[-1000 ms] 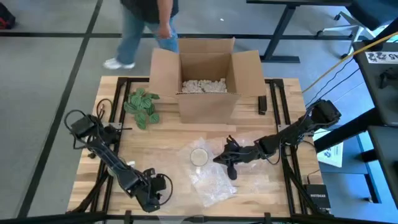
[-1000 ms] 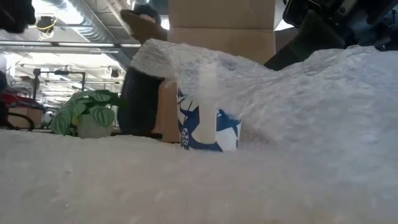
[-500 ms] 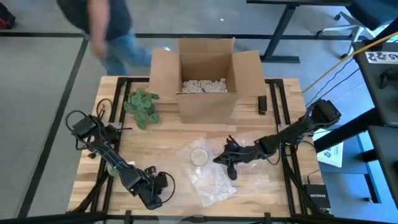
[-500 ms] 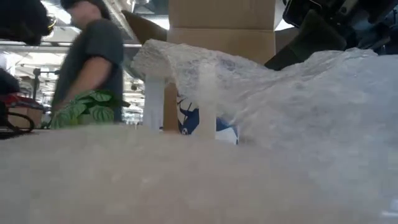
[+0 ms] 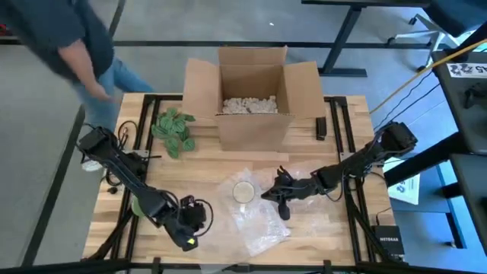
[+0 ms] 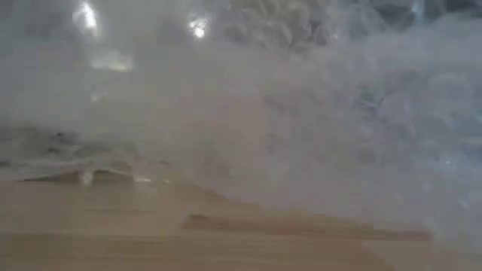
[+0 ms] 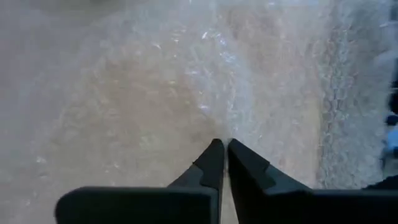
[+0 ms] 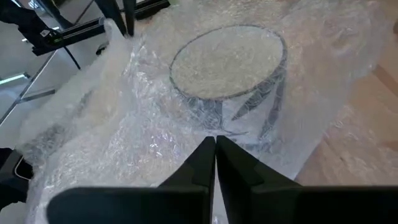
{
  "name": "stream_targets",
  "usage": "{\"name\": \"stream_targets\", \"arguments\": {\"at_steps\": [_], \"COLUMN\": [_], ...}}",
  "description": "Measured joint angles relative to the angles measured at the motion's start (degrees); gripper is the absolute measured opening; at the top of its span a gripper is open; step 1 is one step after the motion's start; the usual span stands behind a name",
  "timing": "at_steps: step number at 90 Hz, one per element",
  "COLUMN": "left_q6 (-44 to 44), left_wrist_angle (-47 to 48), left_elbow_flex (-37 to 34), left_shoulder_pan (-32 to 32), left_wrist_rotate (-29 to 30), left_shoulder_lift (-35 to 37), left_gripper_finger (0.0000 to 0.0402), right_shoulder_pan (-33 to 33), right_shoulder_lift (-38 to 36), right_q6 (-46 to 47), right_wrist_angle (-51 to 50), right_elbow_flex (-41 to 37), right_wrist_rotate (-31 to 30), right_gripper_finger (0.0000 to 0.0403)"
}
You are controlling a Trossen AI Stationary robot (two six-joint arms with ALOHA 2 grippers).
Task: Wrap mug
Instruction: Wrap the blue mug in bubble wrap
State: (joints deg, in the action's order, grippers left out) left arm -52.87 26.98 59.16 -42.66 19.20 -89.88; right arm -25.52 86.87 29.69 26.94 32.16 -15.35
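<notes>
A white mug with a blue pattern (image 8: 227, 65) stands upright on the table (image 5: 190, 171) near its middle (image 5: 243, 192), covered by a clear bubble wrap sheet (image 5: 259, 221). My right gripper (image 5: 265, 195) is shut on the wrap just right of the mug (image 8: 214, 142). My left gripper (image 5: 199, 222) is at the sheet's left side, shut on the wrap (image 7: 222, 144). Bubble wrap (image 6: 301, 113) fills the low view and hides the mug there. My left gripper pinches the bubble wrap (image 7: 217, 127) between its two fingertips, coming nearly level from the table's left; whether an edge or a fold, I cannot tell. My right gripper pinches the wrap (image 8: 211, 127) between its two fingertips at the foot of the mug's side, slanting in from the table's right. The wrap there drapes over the mug.
An open cardboard box (image 5: 255, 95) with packing peanuts stands at the far middle. A small green plant (image 5: 175, 129) sits to its left, and a small dark object (image 5: 321, 128) lies to its right. A person (image 5: 68, 46) passes beyond the far left corner.
My left gripper has gone a little toward the far edge and the mug. The near part of the bubble wrap has risen in front of the low camera and now hides the mug and the room there. The person has walked left behind the table.
</notes>
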Motion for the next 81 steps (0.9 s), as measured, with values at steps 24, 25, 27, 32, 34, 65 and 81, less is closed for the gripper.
{"name": "stream_targets", "arguments": {"at_steps": [24, 25, 27, 32, 34, 65, 81], "left_q6": [4.47, 4.74, 5.23, 5.94, 6.45, 12.82, 15.37], "left_wrist_angle": [0.03, 0.04, 0.05, -0.01, -0.06, -4.61, -7.03], "left_elbow_flex": [0.07, 0.07, 0.07, 0.07, 0.07, 0.07, 0.09], "left_shoulder_pan": [2.22, 2.39, 2.70, 3.65, 3.97, 9.27, 11.15], "left_wrist_rotate": [2.83, 2.90, 3.03, 3.24, 3.32, 3.43, 3.43], "left_shoulder_lift": [4.02, 4.14, 4.32, 4.88, 5.09, 5.90, 5.90], "left_gripper_finger": [0.0000, 0.0000, 0.0000, 0.0000, 0.0000, 0.0000, 0.0000], "right_shoulder_pan": [0.01, 0.00, 0.01, 0.00, 0.00, 0.00, 0.00], "right_shoulder_lift": [0.00, 0.00, 0.00, 0.00, 0.00, 0.00, 0.00], "right_q6": [0.00, 0.00, 0.00, 0.00, 0.00, -0.76, -1.94], "right_wrist_angle": [-0.11, -0.11, -0.10, -0.10, -0.07, 2.29, 3.65], "right_elbow_flex": [0.00, 0.00, 0.00, 0.00, 0.00, 0.00, 0.00], "right_wrist_rotate": [0.00, 0.00, 0.00, 0.03, 0.14, 1.03, 0.08], "right_gripper_finger": [0.0000, 0.0000, 0.0000, 0.0000, 0.0000, 0.0000, 0.0000]}}
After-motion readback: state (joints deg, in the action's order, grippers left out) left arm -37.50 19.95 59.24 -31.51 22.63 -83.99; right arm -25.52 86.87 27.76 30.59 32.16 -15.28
